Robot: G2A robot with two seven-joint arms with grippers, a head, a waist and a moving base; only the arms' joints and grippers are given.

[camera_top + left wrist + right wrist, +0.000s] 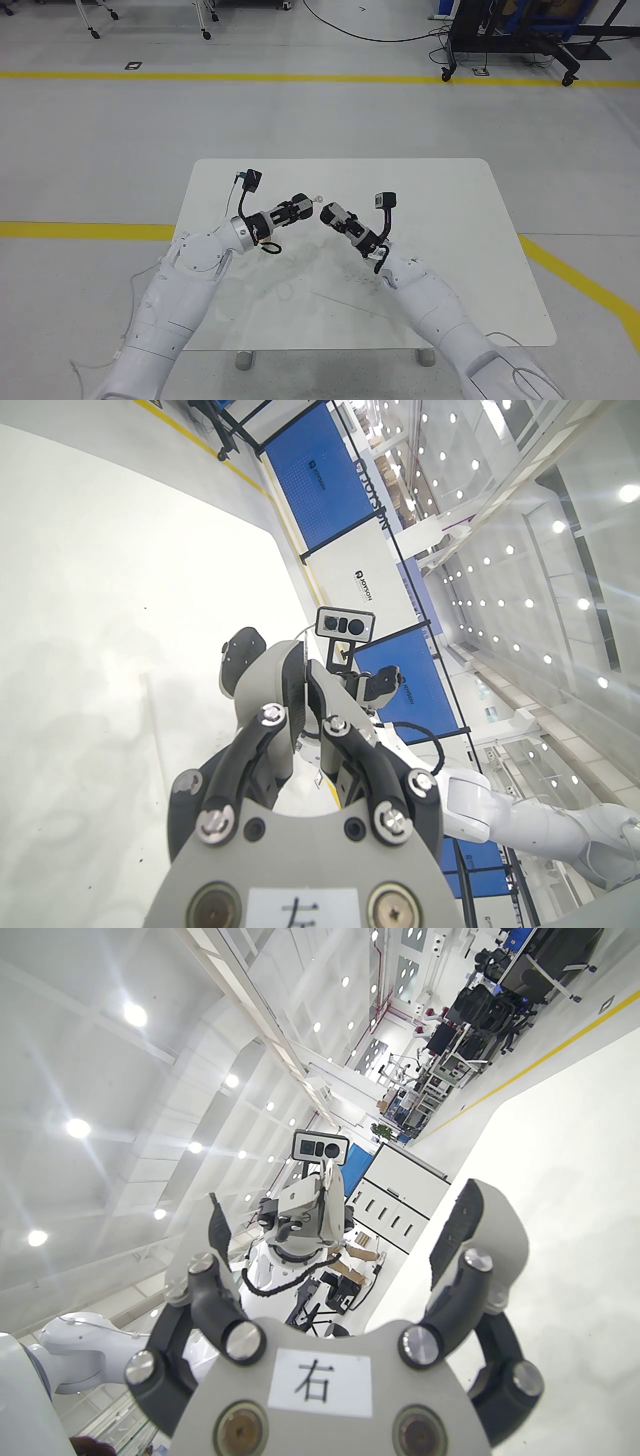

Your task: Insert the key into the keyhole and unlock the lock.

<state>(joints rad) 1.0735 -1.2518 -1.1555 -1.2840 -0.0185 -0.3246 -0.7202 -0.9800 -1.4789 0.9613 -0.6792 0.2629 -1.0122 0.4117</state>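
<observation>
The left gripper (304,665) pinches the thin key (304,651), the right gripper (325,212) just right of it gapes empty; so slight a hold may let the key twist or slip.

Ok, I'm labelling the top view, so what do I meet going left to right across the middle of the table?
left wrist camera → left gripper → key → right gripper → right wrist camera

Over the table (450,200), the left hand (307,206), holding the key (304,657), faces the right hand (326,213) nearby.
</observation>
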